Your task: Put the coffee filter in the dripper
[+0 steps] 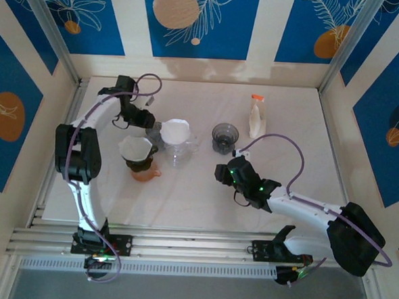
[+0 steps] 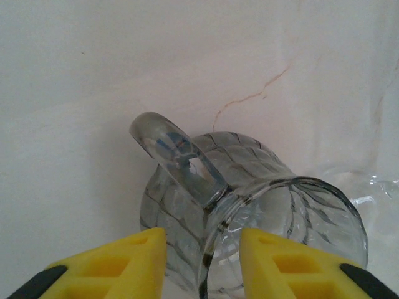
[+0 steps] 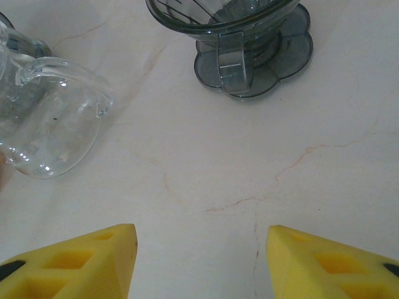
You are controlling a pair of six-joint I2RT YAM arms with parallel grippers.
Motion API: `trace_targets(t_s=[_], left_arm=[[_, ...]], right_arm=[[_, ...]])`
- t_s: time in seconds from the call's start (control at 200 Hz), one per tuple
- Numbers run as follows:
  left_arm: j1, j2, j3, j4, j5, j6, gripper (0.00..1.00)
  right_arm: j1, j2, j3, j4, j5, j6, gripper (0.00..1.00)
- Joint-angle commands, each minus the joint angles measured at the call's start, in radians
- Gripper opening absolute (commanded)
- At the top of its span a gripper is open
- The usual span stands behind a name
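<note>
A white paper coffee filter (image 1: pixel 175 130) sits mouth-up on a clear glass carafe (image 3: pixel 50 124) toward the far edge of the table (image 1: pixel 196 207), left of centre, apparently parked where it can be lifted out. The dark grey dripper (image 3: pixel 249 43) stands just to its right on a petal-shaped base, empty, handle turned to the near edge.

The left gripper (image 2: pixel 202 252) works nearer the far-left corner. Its yellow fingers (image 2: pixel 134 261) stand astride the rim of a ribbed glass cup (image 2: pixel 249 180) beside the handle, one outside the wall and one inside, with space showing on each side, so nothing is pinched. That looks like a line-up for taking the cup by its wall.

The right gripper (image 3: pixel 199 255) hangs over bare table near the middle, fingers spread wide and empty, aimed at the grey dripper as if waiting to steady it.

A second white cone rests on a translucent orange jug (image 1: pixel 144 172) by the left edge, and a white bottle (image 1: pixel 256 117) with an orange cap stands toward the far-right corner.

The tabletop is cream with faint brown veins. The surrounding walls (image 1: pixel 194 20) carry blue panels printed with orange discs and white leaves.
</note>
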Motion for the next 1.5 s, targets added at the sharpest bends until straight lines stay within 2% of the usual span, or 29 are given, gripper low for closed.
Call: trace_targets(t_s=[0.0,0.435,0.695,0.945,1.105,1.251,1.396,1.496], left_arm=[[-0.015,0.019,-0.004,-0.027,-0.039,0.031,0.32],[-0.014,0.019,0.003,-0.027,-0.058,0.029,0.11],[-0.009,0.007,0.016,-0.030,-0.126,0.007,0.05],[0.012,-0.016,0.039,-0.031,-0.277,-0.047,0.03],[0.046,-0.038,0.042,-0.029,-0.297,-0.092,0.02],[0.061,-0.057,0.041,-0.050,-0.376,-0.133,0.01],[0.100,-0.103,0.005,-0.037,-0.392,-0.198,0.01],[0.115,-0.145,-0.030,-0.047,-0.449,-0.217,0.01]], right_arm=[[-0.007,-0.017,-0.009,0.019,0.003,0.021,0.57],[-0.010,-0.015,-0.010,0.019,0.000,0.027,0.58],[-0.010,-0.026,-0.010,0.015,0.000,0.032,0.58],[-0.009,-0.039,-0.012,0.005,0.003,0.041,0.58],[-0.008,-0.037,-0.010,0.003,0.000,0.045,0.58],[-0.009,-0.038,-0.006,-0.002,0.002,0.047,0.58],[-0.008,-0.040,-0.003,-0.004,0.000,0.042,0.58],[-0.008,-0.049,-0.007,-0.008,0.003,0.042,0.58]])
